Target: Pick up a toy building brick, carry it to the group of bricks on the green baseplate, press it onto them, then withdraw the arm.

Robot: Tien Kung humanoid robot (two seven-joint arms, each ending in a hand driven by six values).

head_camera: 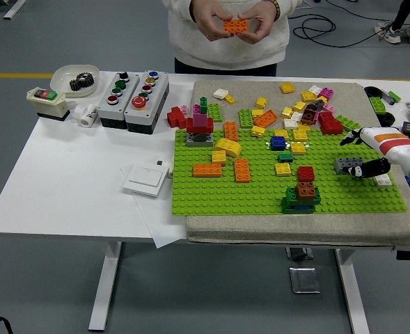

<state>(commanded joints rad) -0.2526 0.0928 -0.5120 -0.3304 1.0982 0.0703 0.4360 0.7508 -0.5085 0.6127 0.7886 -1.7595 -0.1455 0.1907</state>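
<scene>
One right robot hand [363, 154] reaches over the green baseplate [260, 198], fingers spread, holding nothing, beside one grey brick [347, 165] | one stacked brick group [302, 189] mid-plate | person's two hands [222, 24] hold one orange brick [235, 26] | two button boxes [133, 90] on table [65, 181]

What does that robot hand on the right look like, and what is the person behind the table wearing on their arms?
The right hand has slim black fingers on a white casing with an orange band, ending in a silvery wrist joint. The person's sleeves are pale grey-white sweatshirt fabric, and a beaded bracelet circles one wrist.
</scene>
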